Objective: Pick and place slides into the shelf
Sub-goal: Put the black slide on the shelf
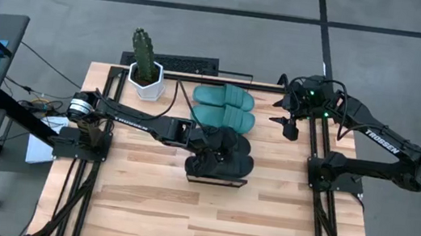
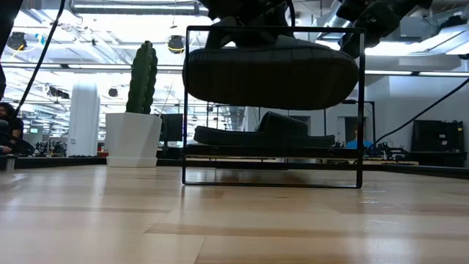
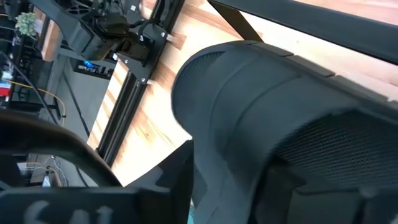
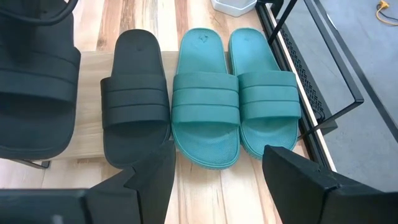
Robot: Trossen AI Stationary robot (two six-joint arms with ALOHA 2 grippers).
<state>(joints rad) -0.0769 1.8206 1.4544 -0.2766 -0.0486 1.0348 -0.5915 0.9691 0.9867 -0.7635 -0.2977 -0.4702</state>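
Observation:
Two teal slides and one black slide lie side by side, soles down, on the shelf, a pale plank in a black wire frame. A second black slide hangs above the shelf's near end, level with the frame's top; the resting black slide shows beneath it. My left gripper reaches in from the table's left and is at this raised slide. My right gripper hovers open beside the shelf's right side, nothing between its fingers. My left gripper comes at the raised black slide slanting down from the table's left, with the slide's ridged strap just ahead of its fingers. The slide itself and the gripper hide the place of contact. The slide hangs about level, sole down, clear of the plank.
A cactus in a white pot stands at the table's far left, next to the shelf's far end. A keyboard lies behind the table. Bare wooden tabletop stretches along the near side. A monitor stands off the table's left.

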